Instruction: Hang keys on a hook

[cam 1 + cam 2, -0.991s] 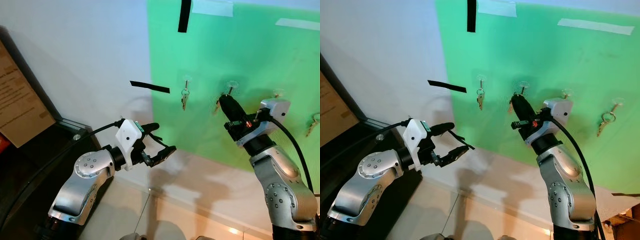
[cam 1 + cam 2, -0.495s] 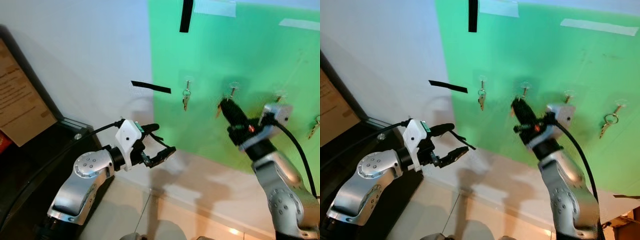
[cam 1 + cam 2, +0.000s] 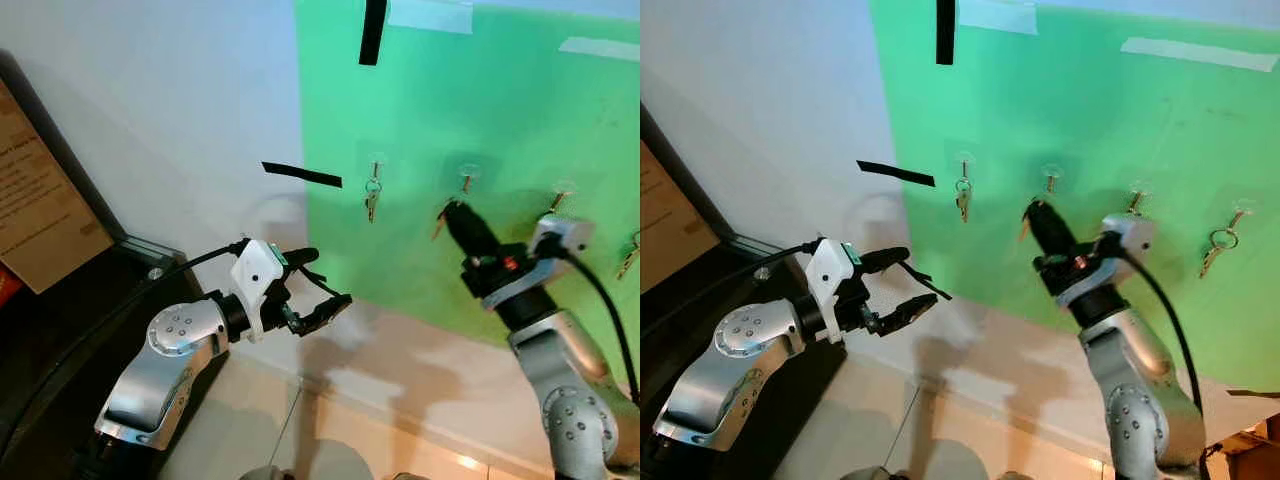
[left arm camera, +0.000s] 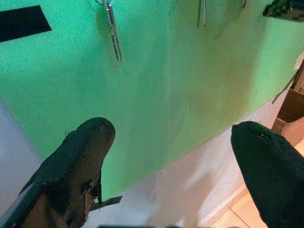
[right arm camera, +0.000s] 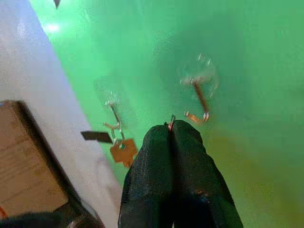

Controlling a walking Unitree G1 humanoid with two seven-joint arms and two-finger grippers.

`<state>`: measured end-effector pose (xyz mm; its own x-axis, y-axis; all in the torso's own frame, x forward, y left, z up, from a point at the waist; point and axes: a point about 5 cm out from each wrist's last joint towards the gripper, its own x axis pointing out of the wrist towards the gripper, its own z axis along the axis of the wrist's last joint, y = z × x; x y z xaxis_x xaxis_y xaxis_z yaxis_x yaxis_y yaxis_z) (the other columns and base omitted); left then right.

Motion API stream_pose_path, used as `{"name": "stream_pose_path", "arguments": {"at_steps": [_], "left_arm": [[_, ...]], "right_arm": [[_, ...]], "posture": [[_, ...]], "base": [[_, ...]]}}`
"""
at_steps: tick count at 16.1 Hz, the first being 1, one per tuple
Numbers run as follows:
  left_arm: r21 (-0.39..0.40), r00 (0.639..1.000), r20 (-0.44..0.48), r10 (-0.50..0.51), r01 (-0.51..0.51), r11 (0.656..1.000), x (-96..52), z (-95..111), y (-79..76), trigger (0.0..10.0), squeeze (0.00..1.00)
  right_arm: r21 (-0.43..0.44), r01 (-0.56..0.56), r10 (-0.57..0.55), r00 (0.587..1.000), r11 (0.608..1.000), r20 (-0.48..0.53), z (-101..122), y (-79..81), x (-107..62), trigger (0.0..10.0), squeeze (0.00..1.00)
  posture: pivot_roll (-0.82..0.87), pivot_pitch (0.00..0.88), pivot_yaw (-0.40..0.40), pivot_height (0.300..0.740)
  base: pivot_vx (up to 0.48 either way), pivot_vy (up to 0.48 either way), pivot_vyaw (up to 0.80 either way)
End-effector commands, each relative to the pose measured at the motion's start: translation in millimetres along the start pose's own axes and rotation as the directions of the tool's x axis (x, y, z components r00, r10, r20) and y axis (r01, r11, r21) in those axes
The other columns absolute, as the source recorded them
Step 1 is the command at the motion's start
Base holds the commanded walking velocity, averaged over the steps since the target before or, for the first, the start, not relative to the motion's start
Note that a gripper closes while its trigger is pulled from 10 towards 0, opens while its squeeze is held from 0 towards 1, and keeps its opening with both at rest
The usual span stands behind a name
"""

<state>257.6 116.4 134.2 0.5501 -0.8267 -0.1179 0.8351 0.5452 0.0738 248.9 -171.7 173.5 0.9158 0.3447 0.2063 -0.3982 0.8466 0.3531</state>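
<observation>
Bringing the key ring [image 5: 171, 122], pinched in the clenched right claw [image 3: 458, 215], up to the empty hook [image 5: 195, 92]; next, looping it over; left claw [image 3: 328, 281] released.

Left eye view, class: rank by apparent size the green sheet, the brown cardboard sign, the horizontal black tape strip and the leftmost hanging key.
1. green sheet
2. brown cardboard sign
3. horizontal black tape strip
4. leftmost hanging key

The sign is cut off by the frame's edge and sits nearer the camera, so only its apparent size is ranked.
</observation>
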Motion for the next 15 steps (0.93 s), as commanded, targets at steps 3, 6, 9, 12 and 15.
{"name": "stream_pose_path", "arguments": {"at_steps": [3, 6, 9, 12, 15], "left_arm": [[0.008, 1.0, 0.001, -0.016, 0.016, 1.0, -0.4, 3.4, -0.8, 10.0, 0.0], [0.007, 1.0, 0.002, -0.016, 0.016, 1.0, -0.4, 3.4, -0.8, 10.0, 0.0], [0.008, 1.0, 0.001, -0.018, 0.018, 1.0, -0.6, 3.5, -0.6, 10.0, 0.0], [0.007, 1.0, 0.0, -0.019, 0.019, 1.0, -1.2, 3.4, -0.9, 10.0, 0.0], [0.007, 1.0, -0.002, -0.022, 0.022, 1.0, -1.1, 3.3, -0.7, 10.0, 0.0]], "right_arm": [[0.001, 0.009, -0.009, 0.998, 1.0, 0.058, 10.2, 0.7, 2.5, 10.0, 0.0], [0.009, 0.029, -0.029, 0.997, 1.0, 0.076, 12.7, -1.7, 3.6, 10.0, 0.0], [0.025, 0.068, -0.07, 0.993, 0.997, 0.095, 16.0, -7.4, 4.2, 10.0, 0.0], [0.008, 0.138, -0.138, 0.99, 0.99, 0.009, 3.3, -15.6, 2.5, 10.0, 0.0], [0.017, 0.178, -0.178, 0.984, 0.984, -0.022, -1.9, -20.2, 0.7, 10.0, 0.0]], "posture": [[-0.05, 0.0, 0.062, 0.74], [-0.05, 0.0, 0.061, 0.74], [-0.05, 0.0, 0.061, 0.74], [-0.05, 0.0, 0.064, 0.74], [-0.05, 0.0, 0.066, 0.74]], "base": [[0.0, 0.0, 0.0], [0.0, 0.0, 0.0], [0.0, 0.0, 0.0], [0.0, 0.0, 0.0], [0.0, 0.0, 0.0]]}}
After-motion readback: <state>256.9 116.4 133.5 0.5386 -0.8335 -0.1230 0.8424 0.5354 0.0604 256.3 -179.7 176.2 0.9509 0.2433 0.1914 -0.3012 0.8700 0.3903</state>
